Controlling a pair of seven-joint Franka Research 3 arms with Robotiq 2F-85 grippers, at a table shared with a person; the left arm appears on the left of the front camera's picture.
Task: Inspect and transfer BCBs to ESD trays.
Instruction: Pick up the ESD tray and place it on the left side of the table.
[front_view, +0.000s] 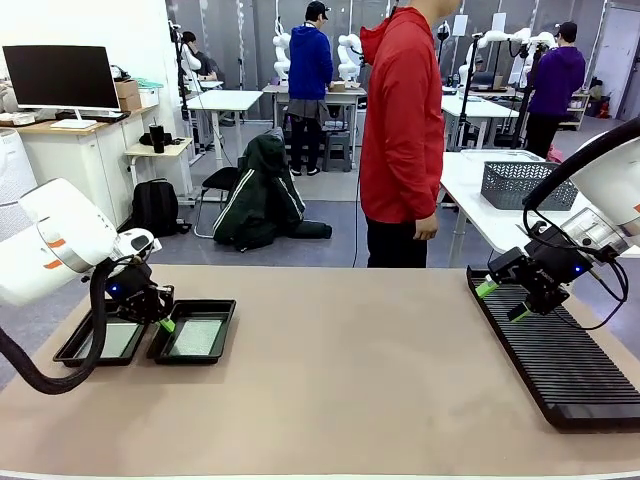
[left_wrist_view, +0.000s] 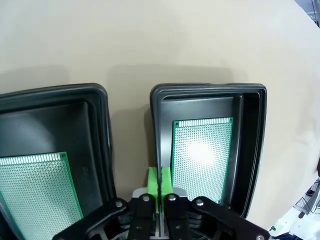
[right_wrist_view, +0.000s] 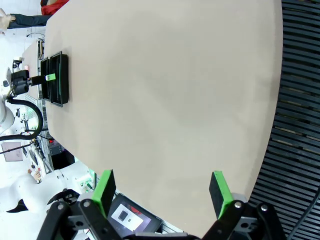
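Two black ESD trays lie side by side at the table's left. The right tray (front_view: 222, 322) (left_wrist_view: 252, 145) holds a green BCB (front_view: 196, 337) (left_wrist_view: 202, 152) flat on its floor. The left tray (front_view: 68, 350) (left_wrist_view: 97, 135) holds another BCB (front_view: 116, 340) (left_wrist_view: 37, 192). My left gripper (front_view: 165, 323) (left_wrist_view: 159, 181) hangs shut and grips the left rim of the right tray. My right gripper (front_view: 502, 300) (right_wrist_view: 164, 190) stands open with nothing between its fingers, above the far-left edge of the ribbed rack.
A long black slotted rack (front_view: 560, 350) (right_wrist_view: 297, 125) lies along the table's right side. A grey mesh basket (front_view: 520, 185) sits on a white table behind it. A person in a red hoodie (front_view: 403, 120) stands at the far edge. The table's middle (front_view: 350, 370) is bare.
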